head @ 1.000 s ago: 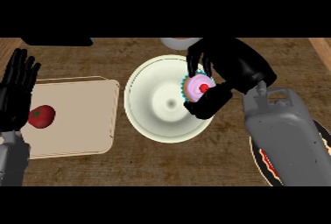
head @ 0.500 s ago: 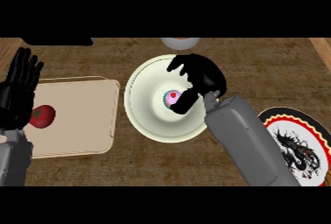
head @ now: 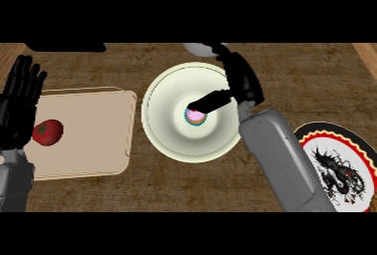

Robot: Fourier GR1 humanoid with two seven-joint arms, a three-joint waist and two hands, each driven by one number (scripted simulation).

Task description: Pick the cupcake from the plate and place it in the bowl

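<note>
Pink-frosted cupcake [head: 194,116] sits at centre of cream bowl [head: 165,132], mid-frame. My right hand [head: 243,82] above it, fingers [head: 210,102] straight, thumb tip touching the frosting, nothing gripped. My left hand [head: 18,102] rests open at left edge, beside tomato [head: 47,132] on cutting board [head: 88,149]. Patterned plate [head: 335,172] lower right on wooden surface [head: 309,79].

Glossy cream bowl [head: 173,134] on rough wooden counter [head: 294,74].
</note>
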